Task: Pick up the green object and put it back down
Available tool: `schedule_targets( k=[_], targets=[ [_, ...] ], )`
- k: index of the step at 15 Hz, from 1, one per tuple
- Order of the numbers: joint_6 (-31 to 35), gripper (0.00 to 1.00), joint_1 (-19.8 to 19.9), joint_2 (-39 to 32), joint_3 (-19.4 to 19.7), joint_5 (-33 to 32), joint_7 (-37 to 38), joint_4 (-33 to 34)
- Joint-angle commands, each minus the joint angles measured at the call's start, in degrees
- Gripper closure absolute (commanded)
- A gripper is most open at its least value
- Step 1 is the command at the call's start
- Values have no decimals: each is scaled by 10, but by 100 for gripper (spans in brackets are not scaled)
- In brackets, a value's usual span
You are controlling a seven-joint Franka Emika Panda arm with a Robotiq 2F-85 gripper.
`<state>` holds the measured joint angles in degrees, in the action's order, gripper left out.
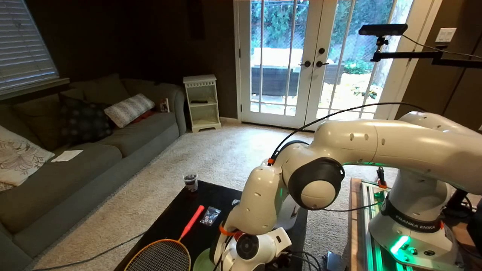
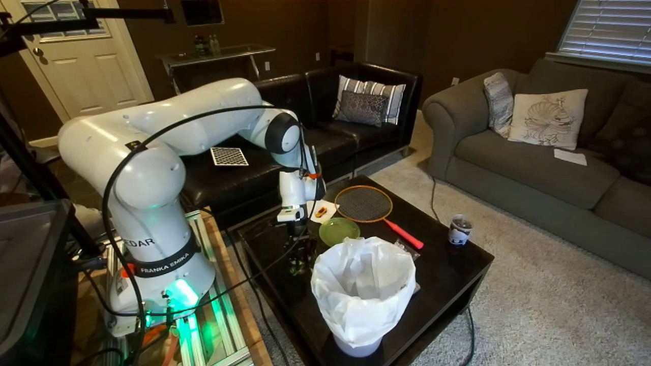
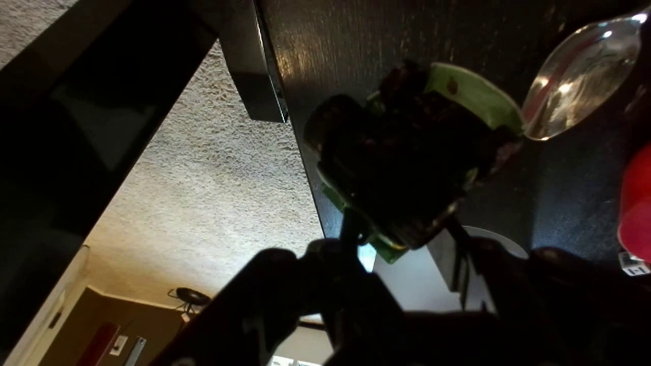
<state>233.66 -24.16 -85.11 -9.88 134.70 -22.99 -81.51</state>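
Honestly, shadow swallows most of the green object in my wrist view, leaving its shape unclear. My jaws grip its near end; beyond it lies a shiny spoon, handle cut off. Whether the object touches the table, I can't tell.

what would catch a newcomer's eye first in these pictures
Probably the big white robot arm reaching over the dark table, with a green light glowing at its base. In an exterior view, the white-lined bin stands out at the table's near end, and the orange racket lies farther back.
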Motion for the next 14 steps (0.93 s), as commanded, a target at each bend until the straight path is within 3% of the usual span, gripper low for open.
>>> schedule_targets(
  k=[1, 4, 5, 10, 11, 12, 14],
  targets=[
    [0, 62, 5, 0, -2, 1, -5, 2],
    [0, 62, 8, 0, -3, 1, -7, 3],
    [0, 87, 8, 0, -4, 1, -7, 3],
    [99, 87, -75, -1, 48, -2, 18, -9],
    [138, 87, -48, -1, 5, -72, 61, -26],
    [92, 87, -137, -1, 109, 35, 8, -27],
    [86, 87, -176, -1, 144, 48, 12, -46]
  ],
)
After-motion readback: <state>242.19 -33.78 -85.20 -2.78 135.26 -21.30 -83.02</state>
